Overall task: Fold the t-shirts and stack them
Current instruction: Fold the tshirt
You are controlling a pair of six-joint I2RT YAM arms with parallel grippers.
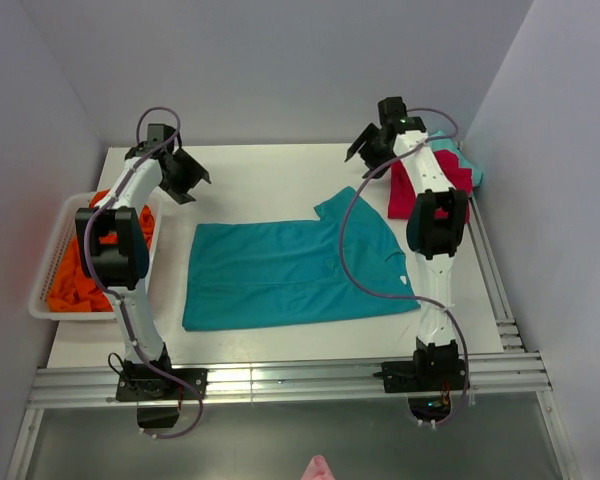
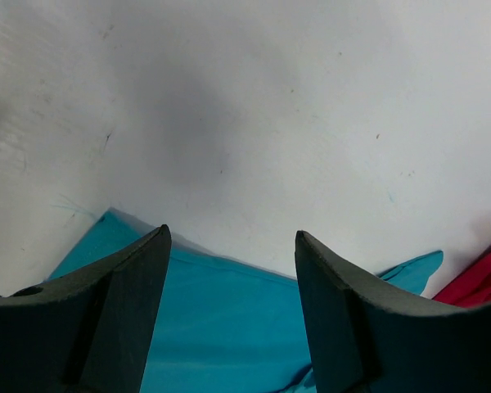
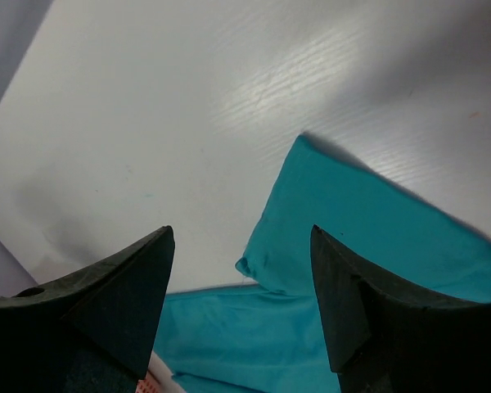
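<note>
1. Teal-blue t-shirt (image 1: 290, 275) lies spread flat in the middle of the table (image 1: 260, 170).
2. Red t-shirt (image 1: 404, 195) sits at the far right; orange t-shirts (image 1: 75, 280) fill the white basket (image 1: 50, 262) on the left.
3. Left gripper (image 2: 233, 237) hovers above the shirt's far left corner, jaws apart and empty.
4. Right gripper (image 3: 241, 233) hovers above the sleeve, jaws apart and empty.

Teal-blue t-shirt (image 1: 280, 275), red t-shirt (image 1: 405, 195), white table (image 1: 260, 185) (and orange t-shirts (image 1: 75, 285) in a white basket (image 1: 68, 313)).

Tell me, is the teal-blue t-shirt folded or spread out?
Spread out: the teal-blue t-shirt lies flat at full length on the table, one sleeve sticking out. Whether its near side is tucked under, cannot tell.
</note>
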